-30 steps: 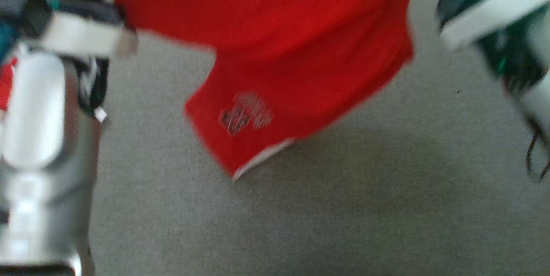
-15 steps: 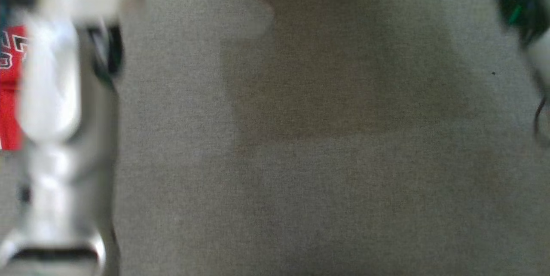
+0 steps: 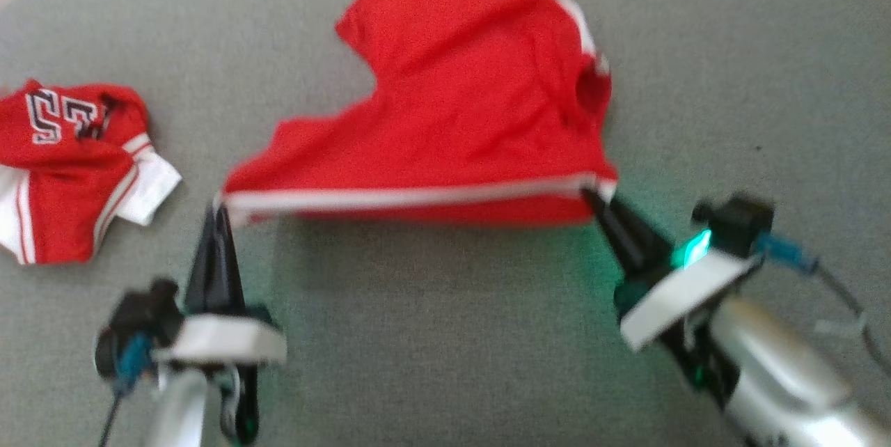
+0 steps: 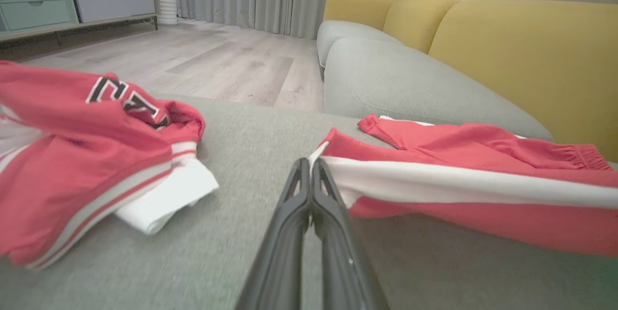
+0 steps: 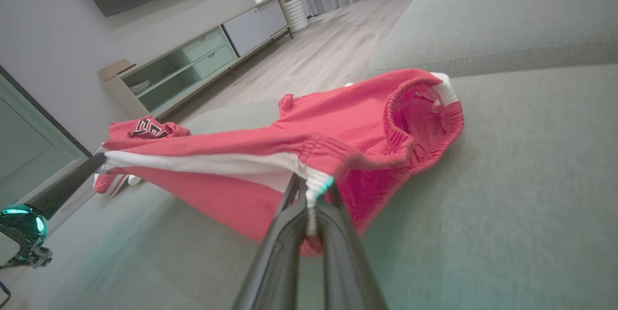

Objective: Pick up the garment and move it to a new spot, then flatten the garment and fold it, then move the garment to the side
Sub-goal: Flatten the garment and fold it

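The red shorts [image 3: 452, 106] hang stretched, far side resting on the grey cushion [image 3: 452, 363].
The left gripper [image 3: 218, 210] and right gripper [image 3: 590, 195] have their jaws clamped on the white-striped edge; either thin corner pinch could slip, leaving the cloth bunched.

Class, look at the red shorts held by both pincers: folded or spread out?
Spread out: the shorts drape open across the cushion, white-striped edge stretched taut between the left pincer and right pincer.

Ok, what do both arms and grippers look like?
The left gripper and right gripper: long black tapering fingers on white wrist plates, silver forearms. Each carries a black camera block with a blue plug and dark cable; a green light glows on the right wrist.
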